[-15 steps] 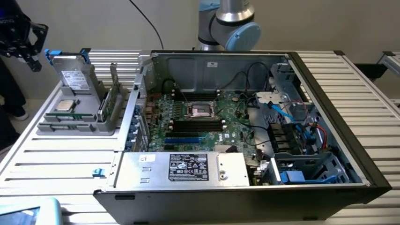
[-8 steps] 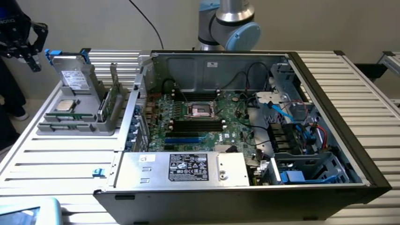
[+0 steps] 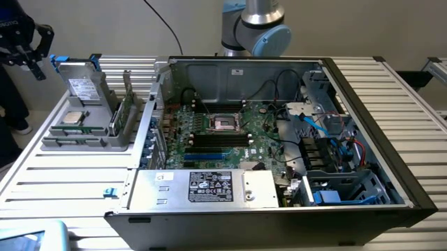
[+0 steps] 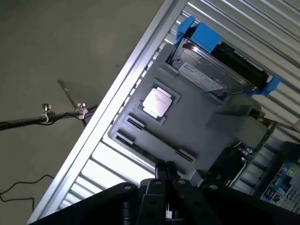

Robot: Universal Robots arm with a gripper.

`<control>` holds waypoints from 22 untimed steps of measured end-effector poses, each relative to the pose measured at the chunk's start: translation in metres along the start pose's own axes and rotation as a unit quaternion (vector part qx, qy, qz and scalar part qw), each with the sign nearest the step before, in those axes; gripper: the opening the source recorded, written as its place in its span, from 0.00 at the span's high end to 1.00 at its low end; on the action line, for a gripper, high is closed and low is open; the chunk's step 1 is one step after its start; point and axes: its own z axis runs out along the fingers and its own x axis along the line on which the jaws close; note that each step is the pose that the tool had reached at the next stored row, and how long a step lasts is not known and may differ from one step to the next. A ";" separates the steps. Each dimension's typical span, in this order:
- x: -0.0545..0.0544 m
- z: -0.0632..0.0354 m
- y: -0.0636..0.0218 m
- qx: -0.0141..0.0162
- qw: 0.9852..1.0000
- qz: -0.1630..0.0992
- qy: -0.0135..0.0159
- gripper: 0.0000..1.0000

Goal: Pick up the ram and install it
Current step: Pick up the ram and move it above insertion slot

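- Black two-finger gripper (image 4: 164, 168) hangs over the near edge of the grey plastic parts holder (image 4: 197, 133); jaws closed tip to tip, nothing between them.
- The ram, a long thin green circuit-board stick (image 3: 121, 116), stands on its long edge in a slot at the holder's front side; not touched by the gripper.
- In the wrist view the ram's green edge (image 4: 264, 137) shows at the holder's front side, just left of the fingertips (image 4: 160, 169).
- Square silver processor chip (image 4: 157, 102) lies flat in a recess of the holder, between the gripper and the drive.
- Grey boxy hard drive with white sticker and blue brackets (image 4: 213, 70) stands at the holder's back end.
- Holder sits on a slatted metal table (image 3: 63, 178), just beside the open black computer case (image 3: 391, 172), on the exterior view's left.
- Green motherboard (image 3: 258, 144) lies inside the case; black memory slots (image 3: 220, 140) run just below the square processor socket (image 3: 226, 123).
- Ram is outside the case, well apart from those slots.
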 end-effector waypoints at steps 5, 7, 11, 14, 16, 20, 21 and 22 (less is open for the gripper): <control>0.000 0.0003 0.0000 -0.001 0.999 -0.046 0.001 0.89; 0.000 0.0004 0.0000 -0.001 0.998 -0.064 0.002 0.89; 0.000 0.0005 0.0000 -0.002 0.995 -0.100 0.003 0.89; 0.000 0.0006 0.0000 -0.002 0.992 -0.127 0.003 0.89; 0.000 0.0006 0.0000 -0.003 0.989 -0.145 0.004 0.89; 0.000 0.0008 0.0000 -0.003 0.983 -0.181 0.005 0.89; 0.000 0.0008 0.0000 -0.003 0.982 -0.190 0.005 0.89; 0.000 0.0009 0.0000 -0.003 0.980 -0.199 0.005 0.89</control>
